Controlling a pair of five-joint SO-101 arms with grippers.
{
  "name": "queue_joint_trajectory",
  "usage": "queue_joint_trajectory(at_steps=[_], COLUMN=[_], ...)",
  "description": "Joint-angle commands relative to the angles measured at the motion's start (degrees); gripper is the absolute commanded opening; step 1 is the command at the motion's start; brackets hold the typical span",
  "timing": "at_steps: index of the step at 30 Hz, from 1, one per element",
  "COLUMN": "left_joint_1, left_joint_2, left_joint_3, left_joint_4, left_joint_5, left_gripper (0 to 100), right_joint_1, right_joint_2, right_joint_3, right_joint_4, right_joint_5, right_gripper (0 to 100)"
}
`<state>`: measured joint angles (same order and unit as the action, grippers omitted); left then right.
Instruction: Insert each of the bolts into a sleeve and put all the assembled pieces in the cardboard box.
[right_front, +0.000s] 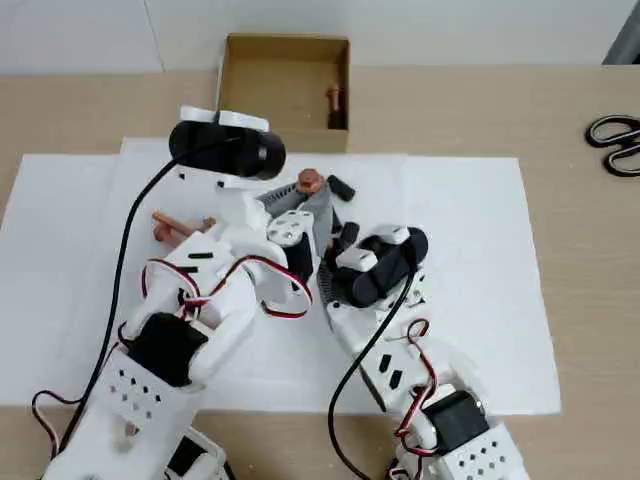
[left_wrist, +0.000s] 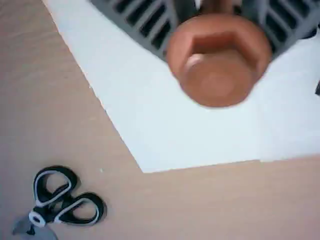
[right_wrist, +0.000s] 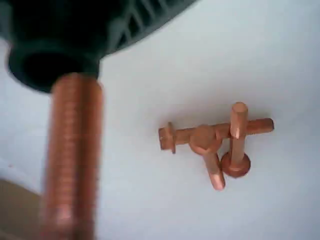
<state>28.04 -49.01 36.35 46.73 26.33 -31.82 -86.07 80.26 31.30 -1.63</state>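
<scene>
My left gripper (right_front: 307, 197) is shut on a copper bolt (right_front: 309, 181), whose hex head (left_wrist: 217, 60) sits close under the grey fingers (left_wrist: 140, 17). My right gripper (right_front: 338, 245) is shut on a black sleeve (right_wrist: 50, 57) just beside it. The bolt's threaded shank (right_wrist: 72, 150) meets the sleeve's opening. Three loose bolts (right_wrist: 215, 140) lie crossed on the white paper, left of the arms (right_front: 172, 226). Another black sleeve (right_front: 340, 187) lies on the paper near the left gripper. The cardboard box (right_front: 250, 75) stands at the back with one assembled piece (right_front: 335, 105) inside.
White paper (right_front: 470, 260) covers the middle of the wooden table. Black-handled scissors (right_front: 615, 140) lie at the table's far right, also seen in the left wrist view (left_wrist: 60, 202). Both arms crowd the centre, with cables trailing toward the front edge.
</scene>
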Motion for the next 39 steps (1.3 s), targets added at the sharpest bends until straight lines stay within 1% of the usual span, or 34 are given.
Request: queue_joint_trajectory(at_steps=[1, 9, 14, 20, 26, 28, 39], left_joint_1=[1.0, 1.6, 1.1, 1.1, 1.1, 1.1, -0.4], left_joint_2=[-1.8, -1.8, -1.8, -1.4, -1.7, -1.7, -1.8], left_joint_3=[-0.7, -0.5, -0.2, 0.0, 5.5, 6.3, 6.4], left_joint_4=[0.8, 0.4, -2.4, -2.4, -7.2, -7.2, -6.2], left_joint_5=[0.4, 0.4, 0.4, 0.1, -0.4, -1.4, -1.6], left_gripper=[1, 1, 1, 1, 1, 1, 1], right_joint_1=[-0.4, -0.4, -0.4, -0.5, -0.5, -0.5, -0.5], right_joint_2=[-1.2, -1.2, -1.2, -1.2, -1.2, -1.2, -1.2], right_joint_3=[-0.4, -0.4, -0.4, -0.4, -0.4, -0.4, -0.6], right_joint_4=[-1.4, -1.4, -1.4, -1.4, -1.4, -1.4, -1.4], right_joint_5=[0.4, 0.4, 0.4, 0.4, 0.4, 0.4, 0.4], right_gripper=[0.4, 0.4, 0.4, 0.4, 0.4, 0.4, 0.4])
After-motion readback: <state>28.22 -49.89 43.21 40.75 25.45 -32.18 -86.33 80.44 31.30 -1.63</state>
